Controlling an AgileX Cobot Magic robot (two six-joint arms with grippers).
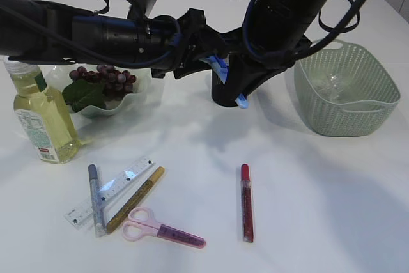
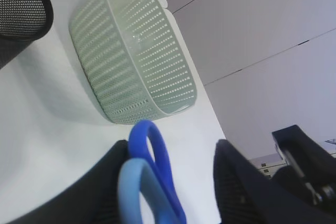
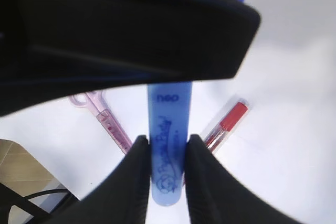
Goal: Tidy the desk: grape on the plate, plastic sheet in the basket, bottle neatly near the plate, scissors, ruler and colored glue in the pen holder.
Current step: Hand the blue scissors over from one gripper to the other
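Desk L edge: bottle (image 1: 42, 119) upright, just beside the plate (image 1: 137, 99) w/ the grape (image 1: 105, 76) on it. Front-L of desk: ruler (image 1: 110, 189), silver glue pen (image 1: 96, 199), gold glue pen (image 1: 135, 199) fanned and touching, pink scissors (image 1: 162, 229) just in front of them.

L gripper (image 1: 203, 55) reaches across from the L toward desk centre. Its jaws stand apart around the handle loops of the blue scissors (image 2: 152, 174), the loops against one jaw only; can't tell if it grips.

R gripper (image 3: 167, 150) comes down from above, pinched on the blue scissors' sheathed blade end. So R arm carries it, long axis slanting down twd the pen holder (image 1: 225, 91), which sits directly under/behind both grippers. Judgement: next move is the L gripper closing on the handle loops, then R letting go.

Desk front-centre: red glue pen (image 1: 246, 202) lying front-to-back, well apart. R back: basket (image 1: 345, 91), clear plastic sheet (image 1: 332, 86) inside.
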